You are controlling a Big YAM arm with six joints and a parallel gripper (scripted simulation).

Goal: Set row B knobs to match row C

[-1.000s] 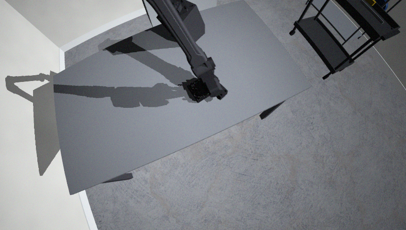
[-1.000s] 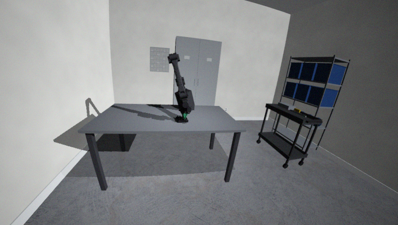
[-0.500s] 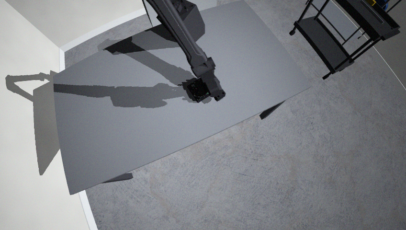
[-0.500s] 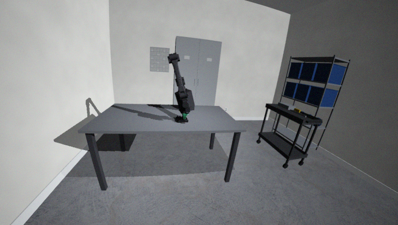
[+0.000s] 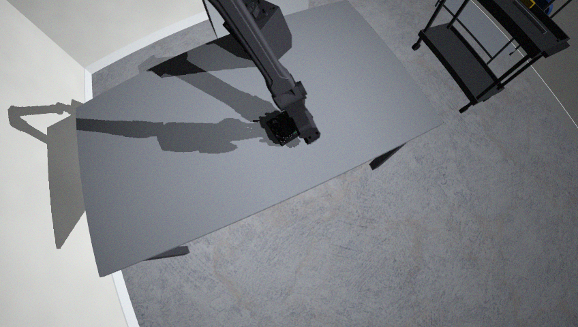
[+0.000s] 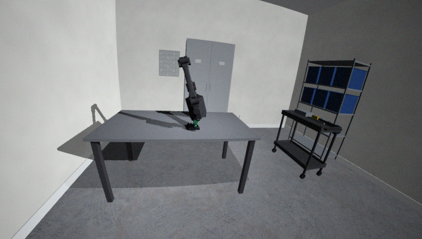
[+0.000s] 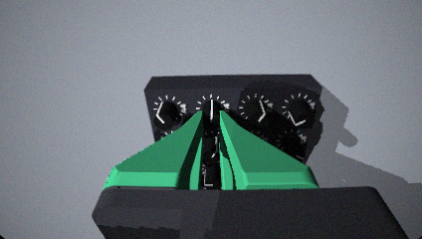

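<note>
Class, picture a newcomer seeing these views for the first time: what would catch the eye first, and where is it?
Probably the bright green fingers in the wrist view, reaching up from the bottom over the dark knob box with its white-lined knobs. Next, the black arm leaning over the grey table, and the blue bins on the shelf unit at the right of the exterior view.

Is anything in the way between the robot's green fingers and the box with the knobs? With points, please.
Nothing visible stands between them. In the close view, the green fingers already reach over the knob box [image 7: 199, 82], with their tips beside one knob [image 7: 212, 107]. Whether they touch it, I cannot tell.
</note>
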